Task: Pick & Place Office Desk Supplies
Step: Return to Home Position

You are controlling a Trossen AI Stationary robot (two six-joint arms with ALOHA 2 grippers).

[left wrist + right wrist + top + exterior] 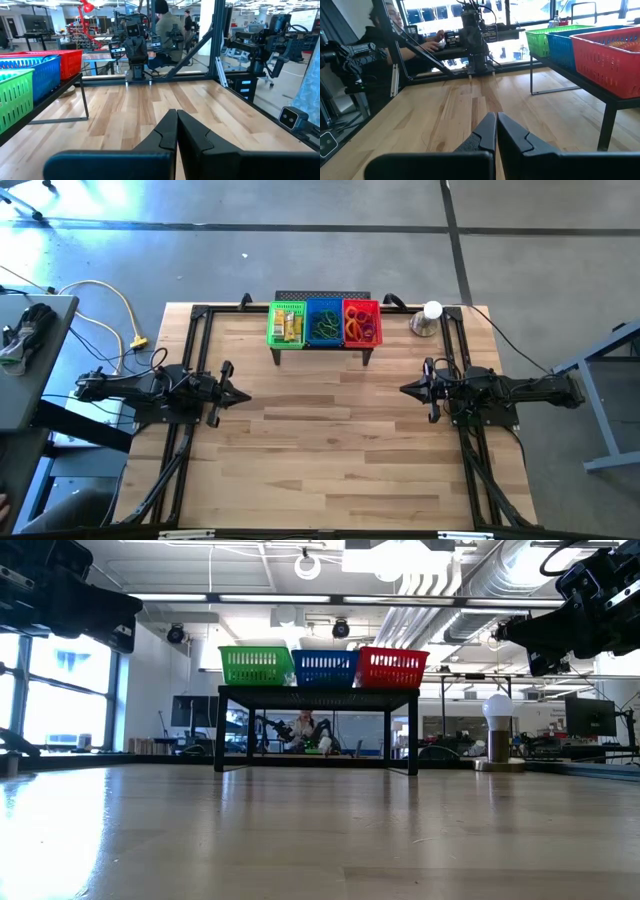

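Note:
The supplies lie sorted in three small baskets on a black perforated stand (pixel 322 298) at the table's far edge: yellow packets in the green basket (pixel 287 324), green loops in the blue basket (pixel 323 323), orange, red and purple loops in the red basket (pixel 362 322). My left gripper (pixel 245 394) hovers shut above the table's left side, pointing right. My right gripper (pixel 403 389) hovers shut above the right side, pointing left. Both are empty and far from the baskets.
A silver cup with a white ball (pixel 428 318) stands right of the stand near the far right corner. Black frame rails (pixel 190 350) run along the table's left and right sides. Bare wood (pixel 330 440) spans the middle and near part. A person sits beyond the table (pixel 395 25).

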